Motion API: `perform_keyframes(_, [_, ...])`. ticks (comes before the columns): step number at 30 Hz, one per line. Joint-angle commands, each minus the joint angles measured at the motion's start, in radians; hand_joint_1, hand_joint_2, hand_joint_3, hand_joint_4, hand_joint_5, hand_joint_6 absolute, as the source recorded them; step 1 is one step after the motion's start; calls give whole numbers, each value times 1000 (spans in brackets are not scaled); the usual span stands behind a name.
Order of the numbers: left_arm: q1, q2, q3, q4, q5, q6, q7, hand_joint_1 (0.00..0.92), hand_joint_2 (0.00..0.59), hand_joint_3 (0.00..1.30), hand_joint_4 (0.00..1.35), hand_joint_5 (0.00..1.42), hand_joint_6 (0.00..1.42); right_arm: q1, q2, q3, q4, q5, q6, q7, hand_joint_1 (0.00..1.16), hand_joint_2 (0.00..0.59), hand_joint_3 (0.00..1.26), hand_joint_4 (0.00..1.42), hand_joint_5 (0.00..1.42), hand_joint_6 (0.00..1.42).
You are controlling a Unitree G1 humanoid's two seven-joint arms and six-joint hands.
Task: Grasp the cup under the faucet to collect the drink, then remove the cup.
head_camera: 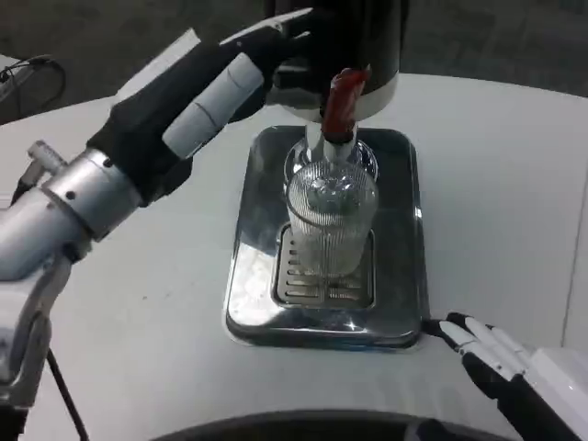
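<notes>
A clear ribbed cup (331,225) stands upright on the grate of the steel drip tray (253,266), right below the faucet with its red lever (341,99) on the black drink dispenser (335,41). My left hand (207,87) is raised above and to the left of the cup, fingers stretched toward the dispenser body near the lever, holding nothing. It is apart from the cup. My right hand (501,363) lies at the lower right beside the tray's near corner, fingers extended and empty.
The white table (496,202) curves around the tray, with bare surface on both sides. A dark floor lies beyond the far edge. A cable (28,78) shows at the far left.
</notes>
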Motion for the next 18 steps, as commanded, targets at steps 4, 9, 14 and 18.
perform_keyframes(4, [-95,-22,-38,76,23,13,-61,0,104,176,131,259,244,41,9,-28,-16,22,-33,-22,369,484,81,0,0,32])
perform_keyframes(9, [-150,-32,-61,155,40,9,-98,0,105,176,130,256,241,45,13,-38,-16,31,-42,-22,370,484,82,0,0,32])
perform_keyframes(14, [-186,-48,-79,230,62,-3,-142,0,106,176,130,255,240,39,5,-55,-16,45,-43,-15,370,484,83,0,0,32])
perform_keyframes(18, [-211,-55,-101,286,79,-26,-178,0,101,185,138,263,240,41,3,-53,-16,47,-41,-12,370,484,83,0,0,32])
